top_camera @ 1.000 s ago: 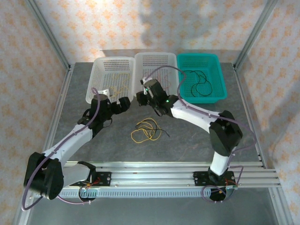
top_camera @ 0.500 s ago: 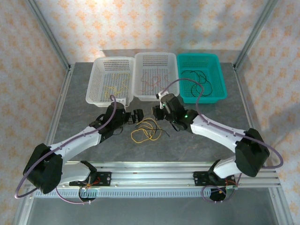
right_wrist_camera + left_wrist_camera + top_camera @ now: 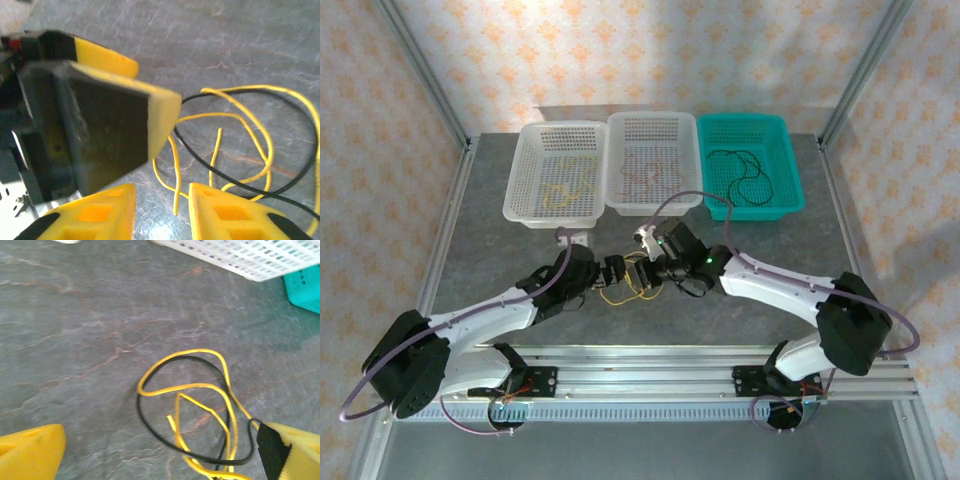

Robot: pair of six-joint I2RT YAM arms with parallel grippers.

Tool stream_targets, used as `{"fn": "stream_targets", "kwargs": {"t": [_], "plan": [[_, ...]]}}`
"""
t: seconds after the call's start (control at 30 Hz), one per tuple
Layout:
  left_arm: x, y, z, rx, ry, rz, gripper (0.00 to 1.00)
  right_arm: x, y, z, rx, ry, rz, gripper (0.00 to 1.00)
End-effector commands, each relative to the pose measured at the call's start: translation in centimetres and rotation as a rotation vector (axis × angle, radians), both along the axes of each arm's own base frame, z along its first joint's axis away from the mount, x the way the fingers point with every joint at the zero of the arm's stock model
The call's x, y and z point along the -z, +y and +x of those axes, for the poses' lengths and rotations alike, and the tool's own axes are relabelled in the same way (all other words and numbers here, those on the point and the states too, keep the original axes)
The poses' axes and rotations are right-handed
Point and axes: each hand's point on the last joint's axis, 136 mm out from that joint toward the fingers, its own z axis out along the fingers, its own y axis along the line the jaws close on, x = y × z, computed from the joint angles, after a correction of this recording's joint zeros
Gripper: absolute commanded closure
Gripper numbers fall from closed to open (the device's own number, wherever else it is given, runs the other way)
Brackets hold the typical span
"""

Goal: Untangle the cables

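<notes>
Three baskets point(image 3: 653, 207); on the table point(image 3: 500, 250) apparently two tangled cables point(image 3: 200, 385).

Cables point(image 3: 180, 387) on table point(image 3: 490, 240) before baskets point(image 3: 652, 117)

I count 2 white baskets point(image 3: 560, 126), 1 teal basket point(image 3: 745, 117), 1 yellow cable point(image 3: 190, 386) and 1 black cable point(image 3: 141, 416) on the table point(image 3: 770, 265), plus 2 pincers: left gripper point(image 3: 160, 455), right gripper point(image 3: 161, 200).

The cables point(image 3: 200, 409) look smooth and plastic-sheathed, the grey table point(image 3: 75, 340) matt and stone-veined.
</notes>
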Motion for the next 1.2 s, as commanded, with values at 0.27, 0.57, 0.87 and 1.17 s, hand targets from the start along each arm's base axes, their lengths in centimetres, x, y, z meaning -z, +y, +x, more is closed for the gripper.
{"fn": "stream_targets", "kwargs": {"t": [0.27, 0.57, 0.87, 1.17], "plan": [[0.7, 3.4, -1.2, -0.160, -0.004, 0.003, 0.01, 2.3, 1.5, -0.6, -0.054, 0.080, 0.005, 0.66], [1.0, 3.3, -1.2, -0.150, -0.001, 0.014, 0.02, 3.3, 1.6, 0.0, -0.029, 0.086, -0.023, 0.67], [1.6, 2.7, -1.2, -0.114, 0.013, 0.023, 0.02, 2.2, 1.7, 0.5, 0.001, 0.059, 0.011, 0.84], [0.3, 1.0, -0.6, -0.014, -0.044, 0.005, 0.02, -0.5, 1.4, 0.6, -0.015, 0.014, 0.044, 0.97]]}}
